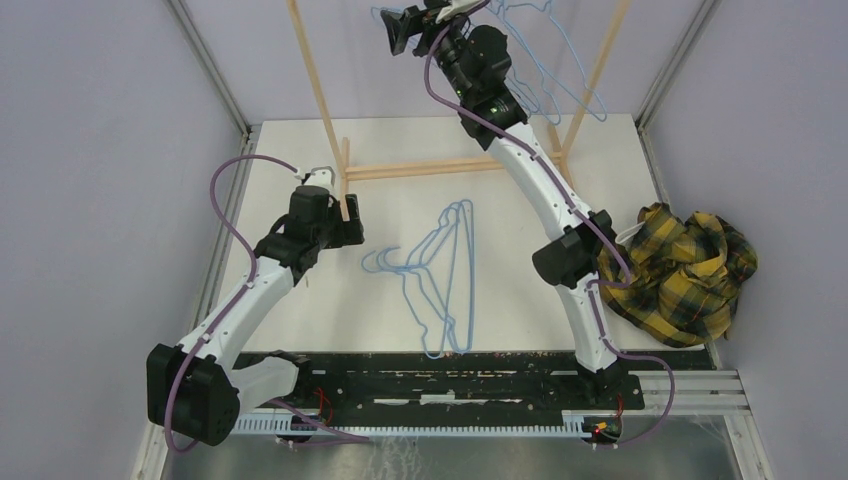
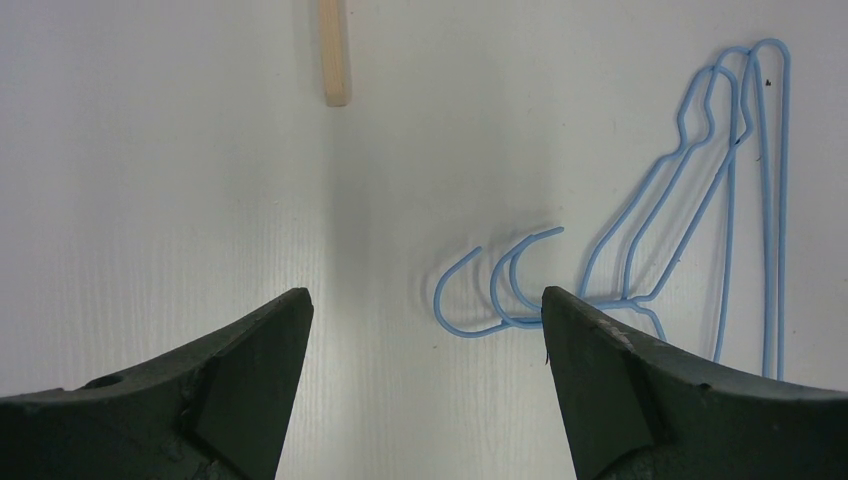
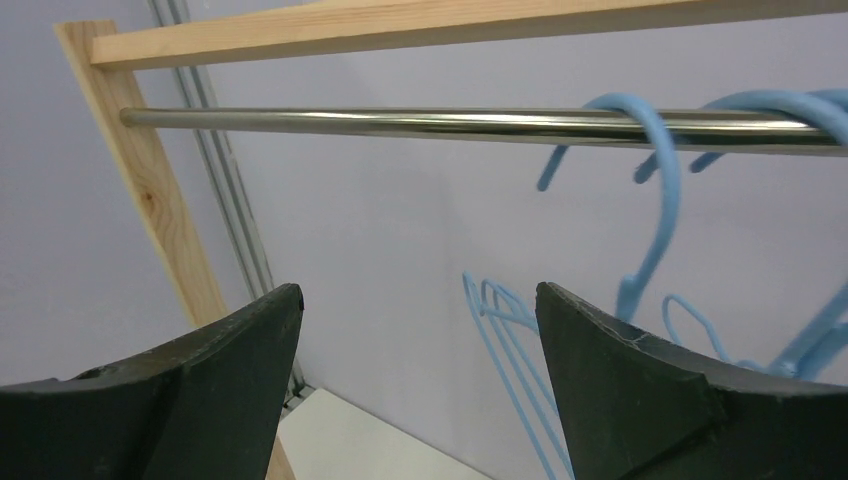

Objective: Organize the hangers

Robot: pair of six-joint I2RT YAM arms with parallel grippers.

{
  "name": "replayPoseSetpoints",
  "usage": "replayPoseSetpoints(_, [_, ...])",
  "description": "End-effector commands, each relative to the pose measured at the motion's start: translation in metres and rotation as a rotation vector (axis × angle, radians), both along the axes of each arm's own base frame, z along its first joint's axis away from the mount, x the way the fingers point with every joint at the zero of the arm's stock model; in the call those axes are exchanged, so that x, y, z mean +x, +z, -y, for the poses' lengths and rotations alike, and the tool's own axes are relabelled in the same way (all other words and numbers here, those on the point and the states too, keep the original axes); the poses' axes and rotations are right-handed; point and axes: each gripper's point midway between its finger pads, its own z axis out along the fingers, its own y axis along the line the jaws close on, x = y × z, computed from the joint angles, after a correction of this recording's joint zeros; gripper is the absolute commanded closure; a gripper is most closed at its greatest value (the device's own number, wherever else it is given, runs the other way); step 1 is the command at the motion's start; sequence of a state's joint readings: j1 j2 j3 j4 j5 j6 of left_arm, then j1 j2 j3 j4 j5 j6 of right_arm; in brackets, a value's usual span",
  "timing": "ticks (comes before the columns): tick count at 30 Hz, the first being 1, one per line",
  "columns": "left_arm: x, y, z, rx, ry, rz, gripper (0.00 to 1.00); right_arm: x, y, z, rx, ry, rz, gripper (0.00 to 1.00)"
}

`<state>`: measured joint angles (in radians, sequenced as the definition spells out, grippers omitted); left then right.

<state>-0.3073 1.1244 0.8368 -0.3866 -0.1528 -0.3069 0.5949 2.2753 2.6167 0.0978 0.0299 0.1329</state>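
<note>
On the desk [image 2: 150,200], light-blue wire hangers [image 2: 737,120] lie just right of my spread, empty left end effector [image 2: 425,295], hooks toward it, long bars running near-to-far; my right end effector [image 3: 418,288], spread too, is up at the rail [image 3: 350,122]

White table [image 1: 320,310] holds hangers [image 1: 440,272], plaid cloth [image 1: 685,270], wooden rack [image 1: 420,168].
</note>
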Motion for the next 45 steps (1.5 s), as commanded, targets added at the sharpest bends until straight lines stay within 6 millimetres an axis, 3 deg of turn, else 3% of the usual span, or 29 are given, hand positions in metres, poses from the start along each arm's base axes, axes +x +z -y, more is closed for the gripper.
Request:
replayPoseSetpoints(1, [0.007, 0.019, 0.008, -0.066, 0.001, 0.066, 0.09, 0.014, 0.035, 0.052, 0.112, -0.124, 0.059, 0.05])
replayPoseSetpoints(6, [0.007, 0.02, 0.009, -0.068, 0.0, 0.07, 0.09, 0.037, 0.025, 0.09, 0.132, -0.177, 0.015, 0.05])
replayPoseSetpoints(10, [0.008, 0.019, 0.011, -0.076, -0.002, 0.065, 0.09, 0.045, 0.029, 0.122, 0.131, -0.224, 0.01, 0.05])
replayPoseSetpoints(18, [0.008, 0.017, 0.009, -0.066, 0.003, 0.065, 0.09, 0.057, 0.015, 0.186, 0.101, -0.354, -0.065, 0.05])
replayPoseSetpoints(25, [0.009, 0.014, 0.009, -0.063, 0.003, 0.053, 0.09, 0.043, 0.013, 0.243, 0.144, -0.447, -0.087, 0.05])
replayPoseSetpoints(30, [0.009, 0.015, 0.007, -0.055, 0.008, 0.055, 0.09, 0.033, 0.01, 0.27, 0.154, -0.496, -0.106, 0.05])
replayPoseSetpoints(36, [0.007, 0.014, 0.005, -0.046, 0.013, 0.054, 0.08, 0.036, 0.002, 0.312, 0.196, -0.576, -0.169, 0.05])
replayPoseSetpoints(42, [0.005, 0.015, 0.002, -0.04, 0.02, 0.059, 0.09, 0.038, -0.006, 0.332, 0.21, -0.593, -0.223, 0.05])
replayPoseSetpoints(45, [0.006, 0.015, 0.002, -0.038, 0.023, 0.06, 0.08, 0.034, -0.004, 0.325, 0.191, -0.531, -0.23, 0.05])
